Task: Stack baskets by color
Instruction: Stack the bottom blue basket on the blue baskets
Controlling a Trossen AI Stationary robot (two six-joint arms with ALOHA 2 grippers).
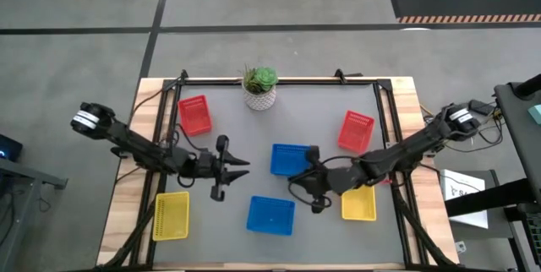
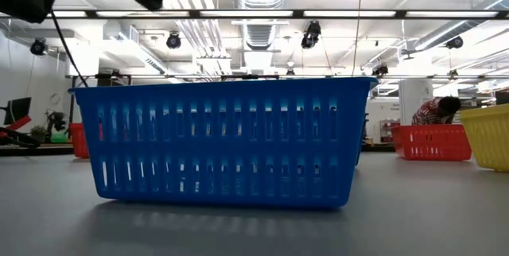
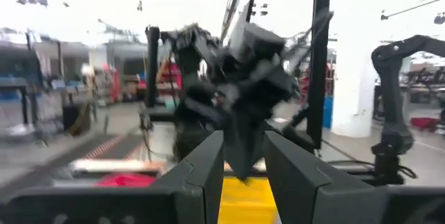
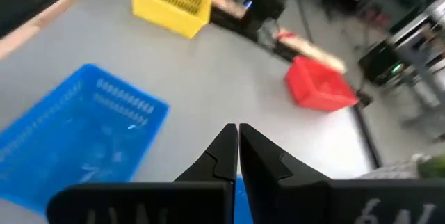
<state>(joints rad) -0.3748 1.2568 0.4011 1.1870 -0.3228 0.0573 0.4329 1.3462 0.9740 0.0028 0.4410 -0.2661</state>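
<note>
On the table (image 1: 321, 103), the plant (image 1: 260, 86) was placed at the upper middle of the frame. The upper-left basket (image 1: 195, 114) was set left of and below the plant, the right basket (image 1: 356, 130) opposite it. The centre basket (image 1: 292, 159) was placed at mid-frame, the lower-centre basket (image 1: 270, 214) below it, flanked by the lower-left basket (image 1: 172, 215) and the lower-right basket (image 1: 358, 203). The left gripper (image 1: 241, 165) was held left of the centre basket, the right gripper (image 1: 296, 178) at its lower edge.
</note>
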